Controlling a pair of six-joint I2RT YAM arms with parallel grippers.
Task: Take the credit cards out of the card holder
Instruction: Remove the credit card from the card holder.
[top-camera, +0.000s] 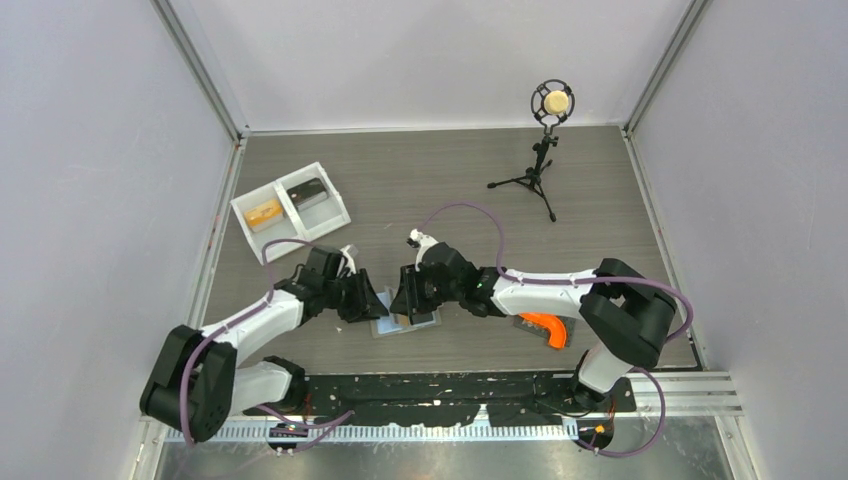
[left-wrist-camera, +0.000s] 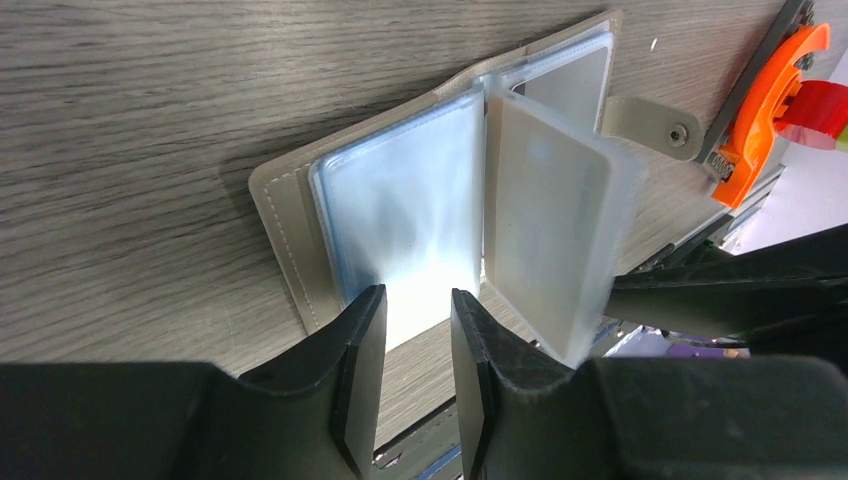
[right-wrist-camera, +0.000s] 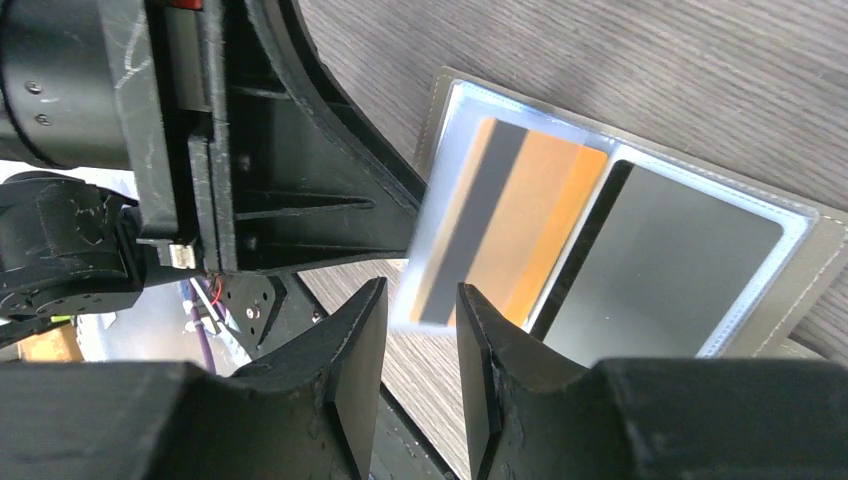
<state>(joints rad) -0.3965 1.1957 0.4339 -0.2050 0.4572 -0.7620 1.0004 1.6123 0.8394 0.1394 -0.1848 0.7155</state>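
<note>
Left gripper (left-wrist-camera: 418, 295), right gripper (right-wrist-camera: 421, 290) partly open; right beside orange card (right-wrist-camera: 530, 220).

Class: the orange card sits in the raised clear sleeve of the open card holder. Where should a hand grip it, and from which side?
Probably the end of the orange card nearest the right hand, pinched across both flat faces, approaching along its length. Its sleeve stands up off the card holder, so both faces are free. Whether the sleeve opens there is unclear.

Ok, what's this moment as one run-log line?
card holder: open on table; orange card: sleeved, raised; grey card: sleeved, flat; left gripper: open; right gripper: open
</note>
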